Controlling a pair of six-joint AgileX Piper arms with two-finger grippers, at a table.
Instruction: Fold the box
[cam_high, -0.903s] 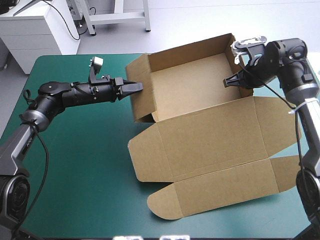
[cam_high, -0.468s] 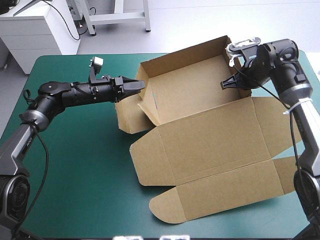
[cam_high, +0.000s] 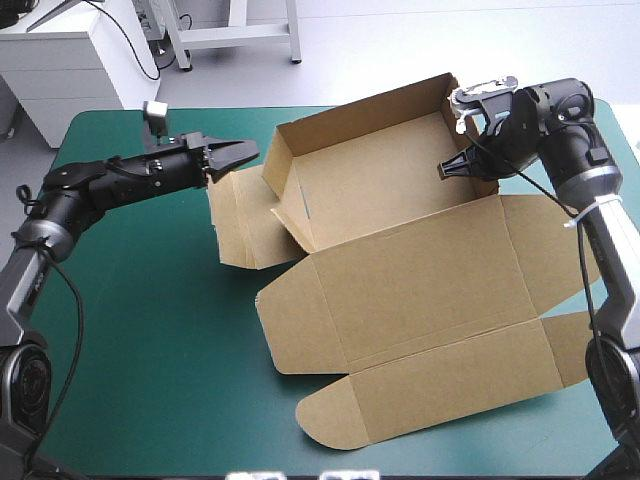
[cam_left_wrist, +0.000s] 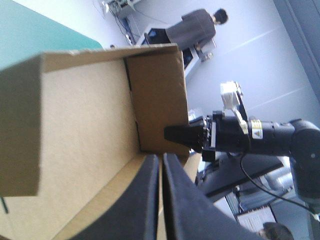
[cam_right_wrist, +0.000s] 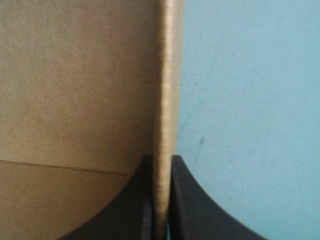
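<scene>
The left gripper (cam_high: 250, 151) is closed, its black fingers (cam_left_wrist: 145, 200) drawn together to a thin slit. Its tips hang just over the top edge of a loose side flap (cam_high: 240, 222), which leans outward from the box (cam_high: 370, 185) onto the teal-green cover (cam_high: 150, 340). I cannot tell whether they touch that edge.

The brown box lies ahead of these jaws, between the two grippers. It forms an open tray with its back wall and right wall upright. In the left wrist view the inside of the tray opens straight ahead of the fingertips.

The lid (cam_high: 430, 290) lies flat beside the tray, toward the near edge of the table.

The right gripper (cam_high: 447, 168) is clamped on the tray's right wall. The edge of the board runs upright between its jaws, with brown board on one side and bare cover on the other.
</scene>
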